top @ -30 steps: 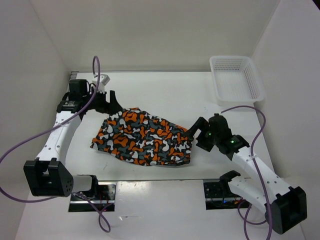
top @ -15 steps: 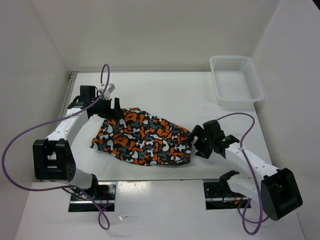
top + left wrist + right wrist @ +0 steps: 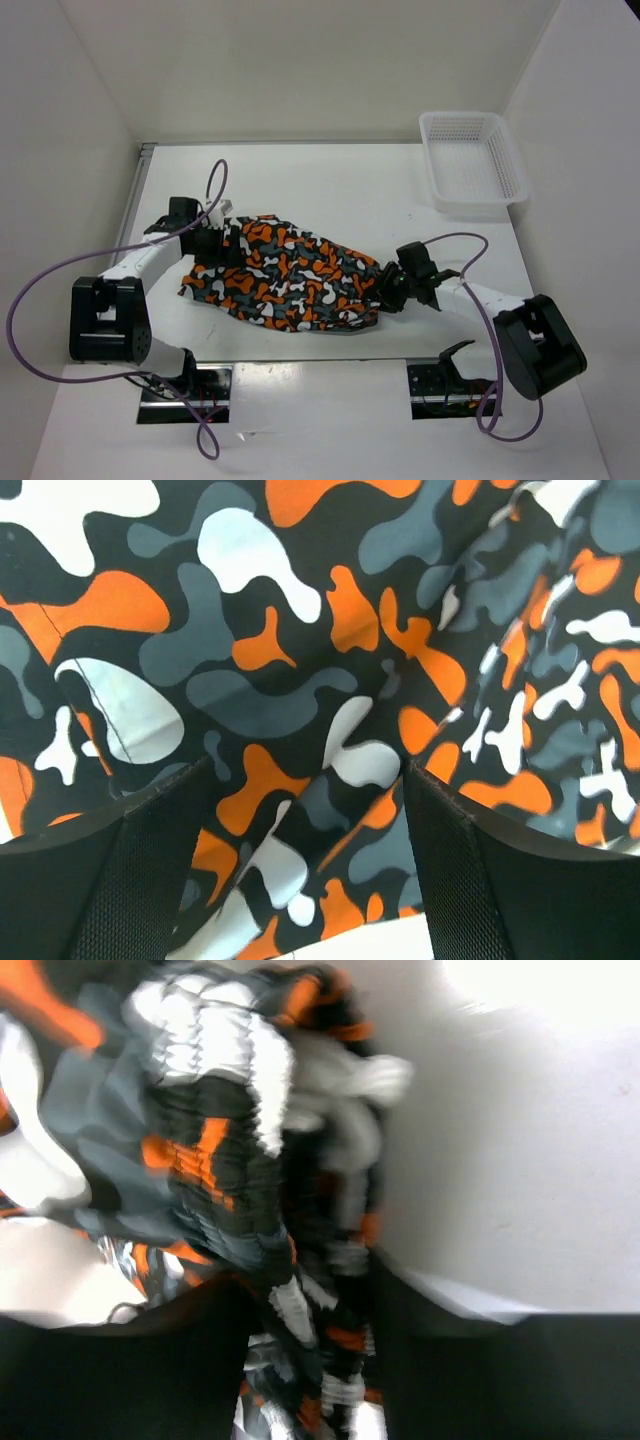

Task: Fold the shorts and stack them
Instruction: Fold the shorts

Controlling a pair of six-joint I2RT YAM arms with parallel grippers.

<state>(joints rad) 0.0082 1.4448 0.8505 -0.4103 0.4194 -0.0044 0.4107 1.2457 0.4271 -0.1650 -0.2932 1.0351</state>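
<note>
**Shorts flat mid-bench, both arms at the ends**

White-walled booth with a white bench point(image 3: 330, 180), seen from above. A white mesh basket point(image 3: 476, 206) sits at the far right corner. I see only its own mesh floor and walls, and the shorts are well apart from it.

The shorts point(image 3: 290, 275) lie spread on the bench, roughly centre and a bit toward the near edge. They run long from left to right, in an orange, white, grey and black blotch print. The cloth is mostly flat, with a few soft creases.

The left arm point(image 3: 150, 258) reaches in low at the left end of the shorts. In my left wrist feed, the print point(image 3: 300, 660) fills the frame. The two black fingers point(image 3: 150, 870) stand wide apart with cloth running under and between them. The left jaws are apart and nothing is pinched.

The right arm point(image 3: 475, 293) lies low along the bench with its tip at the right end of the shorts. The right wrist feed is blurred. It shows a gathered, ribbed edge of the cloth point(image 3: 220, 1120) bunched up and filling the gap between the dark fingers point(image 3: 150, 1380). It touches both sides, and the right jaws are still closing on the shorts. White bench shows just beside that edge.

Purple cables point(image 3: 60, 275) loop off both arms.
</note>
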